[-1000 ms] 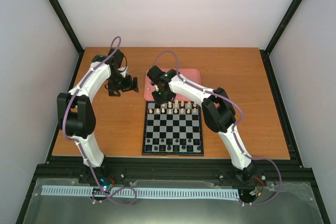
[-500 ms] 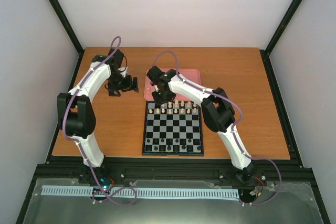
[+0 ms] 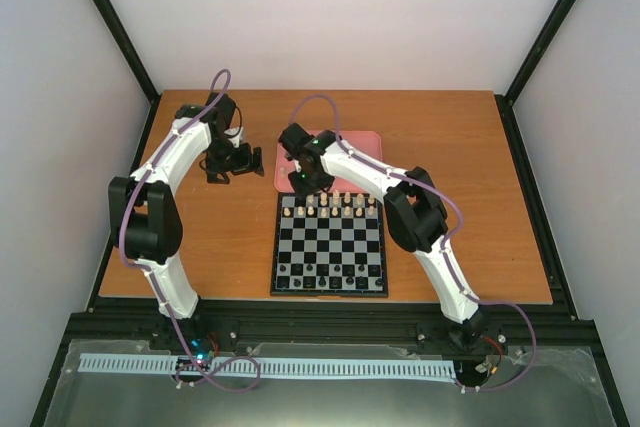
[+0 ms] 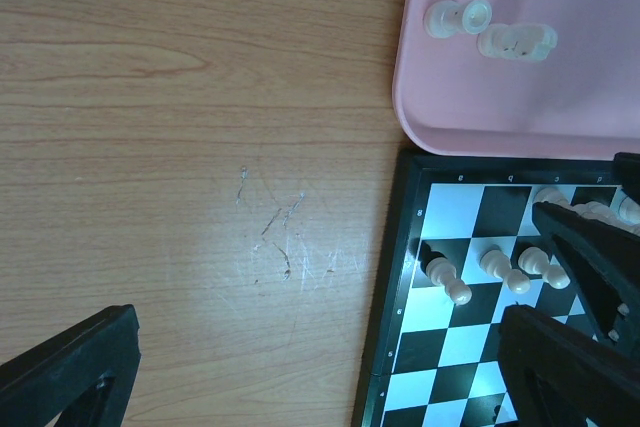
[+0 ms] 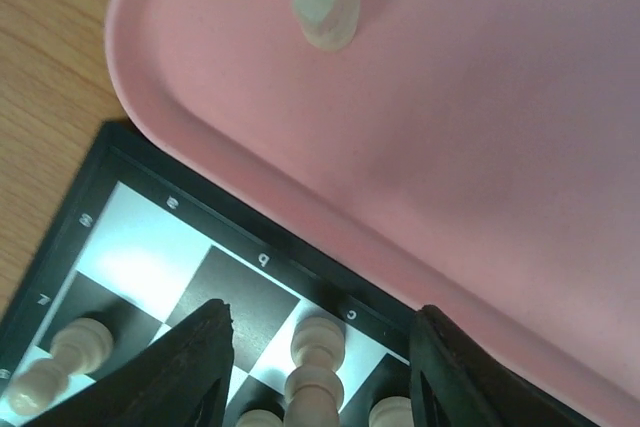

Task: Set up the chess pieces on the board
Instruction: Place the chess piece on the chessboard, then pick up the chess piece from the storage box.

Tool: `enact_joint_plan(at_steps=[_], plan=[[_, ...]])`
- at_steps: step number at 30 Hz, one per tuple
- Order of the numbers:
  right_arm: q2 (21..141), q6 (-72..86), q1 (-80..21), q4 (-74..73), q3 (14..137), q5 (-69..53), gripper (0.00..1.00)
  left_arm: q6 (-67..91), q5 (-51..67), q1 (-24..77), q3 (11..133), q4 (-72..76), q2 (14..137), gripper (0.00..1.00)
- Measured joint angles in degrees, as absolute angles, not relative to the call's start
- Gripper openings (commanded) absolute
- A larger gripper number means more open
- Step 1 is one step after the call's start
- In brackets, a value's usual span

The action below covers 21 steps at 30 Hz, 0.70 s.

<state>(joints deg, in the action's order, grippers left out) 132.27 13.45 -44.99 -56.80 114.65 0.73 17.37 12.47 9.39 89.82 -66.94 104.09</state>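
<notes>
The right hand (image 5: 320, 317) is half open; 1 cream piece (image 5: 315, 367) stands between its fingers (image 5: 190, 372), on the board (image 5: 130, 212).

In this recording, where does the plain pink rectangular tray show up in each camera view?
Top external: the plain pink rectangular tray sits just above picture centre, partly under the right arm.
Left wrist: the tray fills the upper right corner.
Right wrist: the tray fills the upper right.
Shared landmark: the black-bordered chequered chessboard beside its edge.
</notes>
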Motion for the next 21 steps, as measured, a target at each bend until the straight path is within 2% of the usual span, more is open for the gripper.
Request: enact_joint_plan(at_steps=[12, 21], plan=[[136.64, 13.74, -42.22, -55.55, 128.97, -1.61, 0.51, 17.39, 12.34, 9.39, 89.82, -66.96, 104.09, 1.0], [143.35, 14.37, -39.18, -53.08, 130.89, -6.37, 0.49, 17.56, 12.03, 8.99, 89.82, -66.96, 104.07, 1.0]])
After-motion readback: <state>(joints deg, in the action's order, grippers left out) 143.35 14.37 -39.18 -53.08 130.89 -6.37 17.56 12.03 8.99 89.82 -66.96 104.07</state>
